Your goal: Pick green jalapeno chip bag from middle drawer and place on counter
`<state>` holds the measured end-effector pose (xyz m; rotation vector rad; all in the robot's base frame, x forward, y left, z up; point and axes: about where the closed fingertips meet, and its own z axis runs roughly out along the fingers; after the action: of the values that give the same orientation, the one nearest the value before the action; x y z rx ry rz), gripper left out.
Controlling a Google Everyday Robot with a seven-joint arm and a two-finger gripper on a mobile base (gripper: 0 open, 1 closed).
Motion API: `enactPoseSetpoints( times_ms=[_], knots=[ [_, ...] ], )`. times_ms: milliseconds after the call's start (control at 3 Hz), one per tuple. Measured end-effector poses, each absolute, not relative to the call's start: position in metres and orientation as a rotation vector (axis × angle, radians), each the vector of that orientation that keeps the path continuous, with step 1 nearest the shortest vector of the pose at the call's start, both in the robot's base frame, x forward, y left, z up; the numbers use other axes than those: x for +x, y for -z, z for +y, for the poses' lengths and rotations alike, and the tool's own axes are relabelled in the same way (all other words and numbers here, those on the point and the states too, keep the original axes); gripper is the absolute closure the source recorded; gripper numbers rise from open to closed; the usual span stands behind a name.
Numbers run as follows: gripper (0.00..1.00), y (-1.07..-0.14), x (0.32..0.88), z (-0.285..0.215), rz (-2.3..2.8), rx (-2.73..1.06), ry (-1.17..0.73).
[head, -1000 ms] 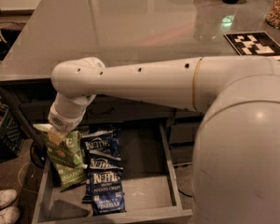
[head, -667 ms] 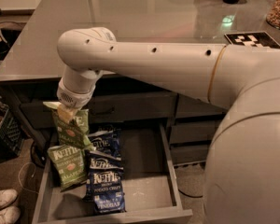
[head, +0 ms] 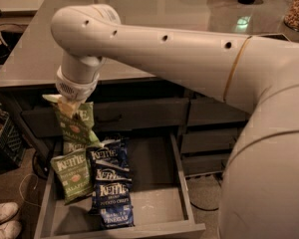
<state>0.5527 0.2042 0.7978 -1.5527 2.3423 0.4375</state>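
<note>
Camera view: my gripper (head: 69, 102) hangs just below the counter's (head: 154, 14) front edge, over the left end of the open middle drawer (head: 154, 203). Its fingers (head: 65, 105) are clamped on the top of the green jalapeno chip bag (head: 77, 124). A second ago the bag sat low in the drawer. Now it dangles above the other green bag (head: 72, 176) and the dark blue bags (head: 112, 183). I judge the lift still under way, and carrying it over the counter remains.

A dimly lit carpeted floor (head: 12, 185) is seen, with a black crate (head: 4, 141) and white shoes (head: 2, 219) at left. The end effector (head: 70, 105) is held before the dark cabinet front (head: 212, 133).
</note>
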Motion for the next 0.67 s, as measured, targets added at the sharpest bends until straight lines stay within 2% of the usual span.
enactPoseSetpoints(
  times_ms=[667],
  knots=[
    [1.0,-0.868,0.587,0.181,2.351,-1.512,-0.268]
  ],
)
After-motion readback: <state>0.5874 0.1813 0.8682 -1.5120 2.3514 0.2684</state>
